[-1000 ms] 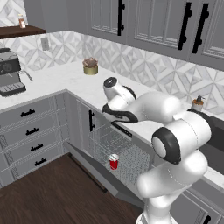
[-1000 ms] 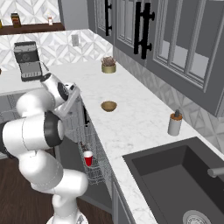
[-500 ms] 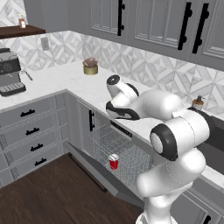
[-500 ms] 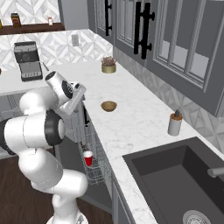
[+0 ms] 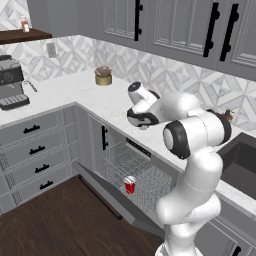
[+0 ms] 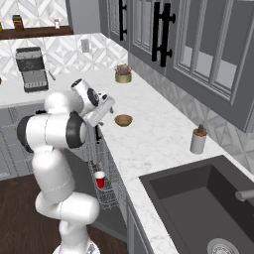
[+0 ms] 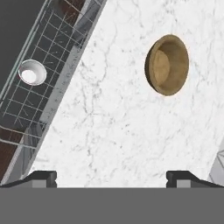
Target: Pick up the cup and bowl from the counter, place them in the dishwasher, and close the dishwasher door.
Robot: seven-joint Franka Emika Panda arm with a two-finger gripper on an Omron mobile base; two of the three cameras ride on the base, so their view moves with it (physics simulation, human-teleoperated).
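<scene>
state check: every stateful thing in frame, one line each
cup: upright in the dishwasher rack, not held
bowl: upright on the counter, untouched
dishwasher door: dropped open
wire rack: pulled out, holding the cup
gripper: open, empty, above the counter short of the bowl
cabinet drawers: shut
soap dispenser: upright by the sink

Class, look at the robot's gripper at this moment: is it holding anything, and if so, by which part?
Nothing is held. The gripper is open above the bare counter; the bowl lies apart on it, and the cup stands in the dishwasher rack.
</scene>
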